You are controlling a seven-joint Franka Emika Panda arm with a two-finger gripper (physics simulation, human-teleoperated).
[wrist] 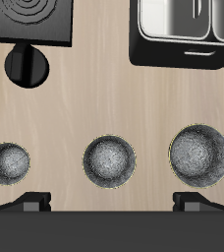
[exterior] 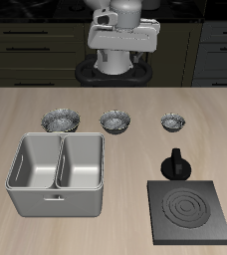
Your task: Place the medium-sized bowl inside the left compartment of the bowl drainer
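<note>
The medium-sized bowl (exterior: 115, 122) is metallic grey with a speckled pattern and stands upright in the middle of a row of three alike. In the wrist view it (wrist: 109, 159) lies straight ahead of the gripper. The bowl drainer (exterior: 58, 198), a light grey tub with two wells split by a centre wall, stands near the table's front edge; both wells are empty. A wall of it (wrist: 183, 54) shows in the wrist view. My gripper (exterior: 122, 48) hangs high above the table's back, open and empty. Its fingertips (wrist: 33, 204) stand wide apart.
The wider patterned bowl (exterior: 61, 121) and the smallest patterned bowl (exterior: 172, 123) flank the medium one. A black square burner plate (exterior: 192, 212) lies near the front edge, with a black knob (exterior: 176, 164) just behind it.
</note>
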